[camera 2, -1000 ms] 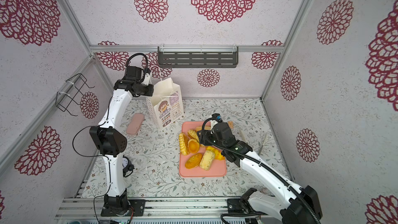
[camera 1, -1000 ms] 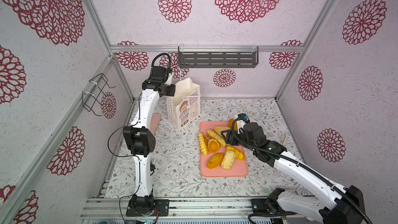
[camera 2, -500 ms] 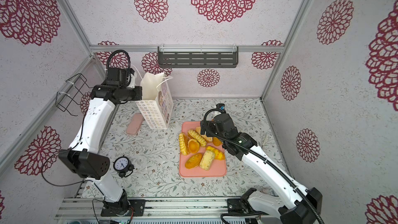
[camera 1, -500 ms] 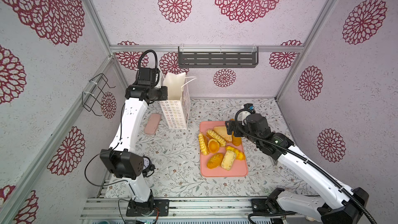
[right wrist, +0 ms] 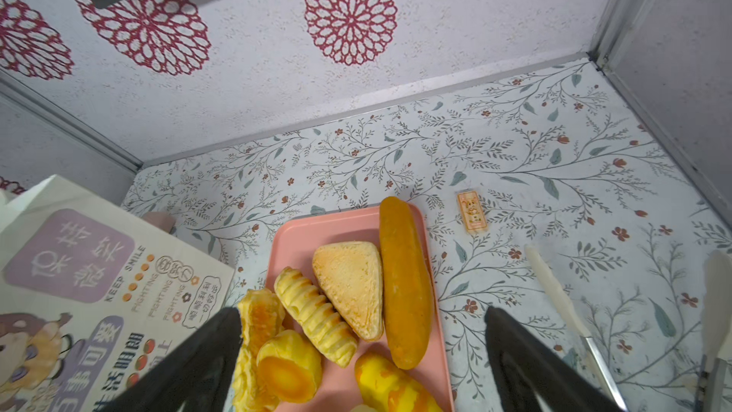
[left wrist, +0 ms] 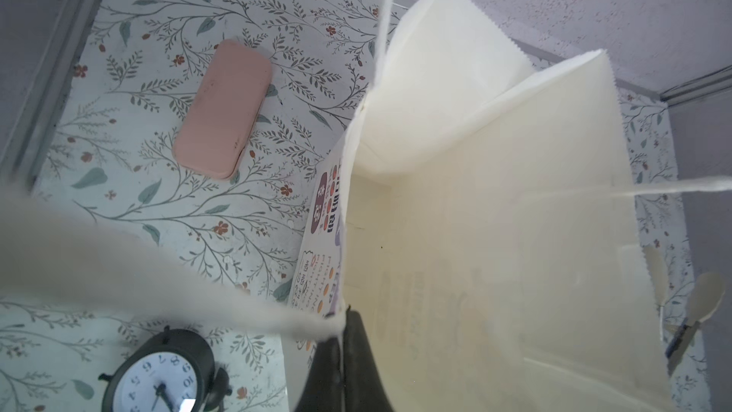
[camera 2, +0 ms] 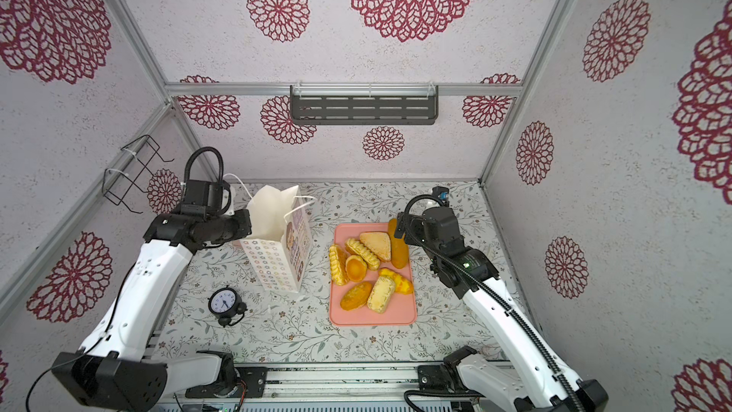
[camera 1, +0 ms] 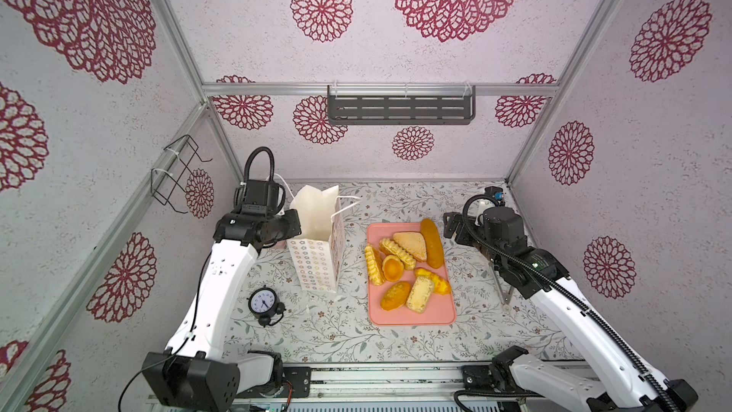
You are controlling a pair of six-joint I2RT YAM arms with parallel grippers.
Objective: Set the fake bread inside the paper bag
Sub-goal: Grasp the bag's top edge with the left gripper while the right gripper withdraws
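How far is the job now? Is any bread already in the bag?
Done: the paper bag stands upright, mouth open, with the left gripper shut on its rim. In hand: nothing; the right gripper hangs open by the pink tray. Left: all eight fake breads lie on the tray; the bag looks empty.

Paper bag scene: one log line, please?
left gripper: shut on paper bag | right gripper: open, empty | fake bread: on tray

Matt paper bag (camera 1: 315, 267), smooth plastic tray (camera 1: 431, 313)
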